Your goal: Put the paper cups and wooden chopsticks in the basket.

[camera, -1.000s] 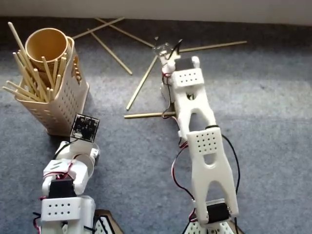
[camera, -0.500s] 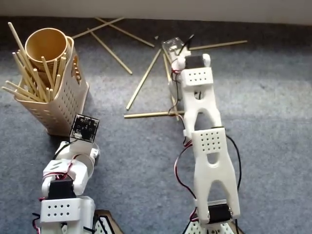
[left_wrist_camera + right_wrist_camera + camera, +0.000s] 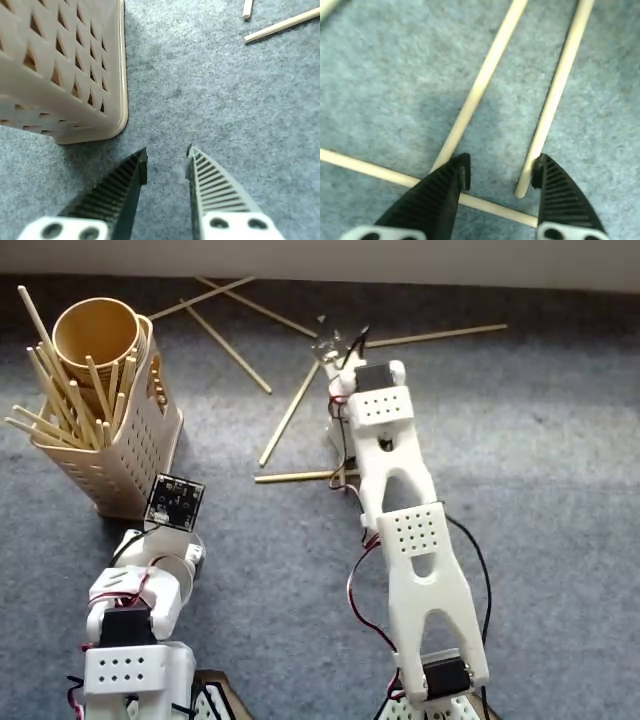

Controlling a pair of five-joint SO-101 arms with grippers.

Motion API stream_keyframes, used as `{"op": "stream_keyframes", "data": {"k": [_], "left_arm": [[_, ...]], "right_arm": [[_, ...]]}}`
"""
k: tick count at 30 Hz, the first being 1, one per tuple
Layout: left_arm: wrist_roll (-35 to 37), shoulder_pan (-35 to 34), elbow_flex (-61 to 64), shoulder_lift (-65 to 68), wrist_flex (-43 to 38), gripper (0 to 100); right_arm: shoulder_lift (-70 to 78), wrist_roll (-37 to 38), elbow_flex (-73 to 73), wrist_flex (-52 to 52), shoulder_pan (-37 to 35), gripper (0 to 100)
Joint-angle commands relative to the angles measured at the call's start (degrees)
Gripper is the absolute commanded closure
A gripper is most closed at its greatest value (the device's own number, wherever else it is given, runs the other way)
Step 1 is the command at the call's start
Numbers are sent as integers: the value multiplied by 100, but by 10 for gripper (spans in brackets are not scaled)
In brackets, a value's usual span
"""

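Basket (image 3: 140, 455): beige, perforated, standing upright at the far left of the grey carpet (image 3: 560, 460).
Paper cup (image 3: 95, 330): stands inside the basket, mouth up.
Bundled chopsticks (image 3: 55, 405): lean in the basket beside the paper cup, their tips sticking out over the rim.
Loose chopsticks (image 3: 290, 413): several lie scattered on the carpet from behind the basket across to the right arm.
Left gripper (image 3: 167, 160): low over bare carpet near the basket's bottom corner. Its jaws are parted a little and hold nothing.
Right gripper (image 3: 501, 172): stretched out over the loose chopsticks, jaws moderately apart, pointing down, gripping nothing. One fingertip sits at the end of a slanted stick (image 3: 480, 85). The other fingertip is just beside the end of a second stick (image 3: 555, 95). A third stick (image 3: 370, 167) runs crosswise under both tips.
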Motion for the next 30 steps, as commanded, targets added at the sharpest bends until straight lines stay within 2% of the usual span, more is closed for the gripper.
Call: {"op": "stream_keyframes", "data": {"k": [1, 13, 30], "left_arm": [[-35, 75, -40, -31, -97, 842], [-35, 75, -40, -31, -97, 842], [-35, 75, -40, -31, -97, 842]], "right_arm": [[-66, 44, -382, 110, -207, 793], [-75, 44, -479, 110, -848, 793], [-752, -202, -567, -66, -866, 793]]}}
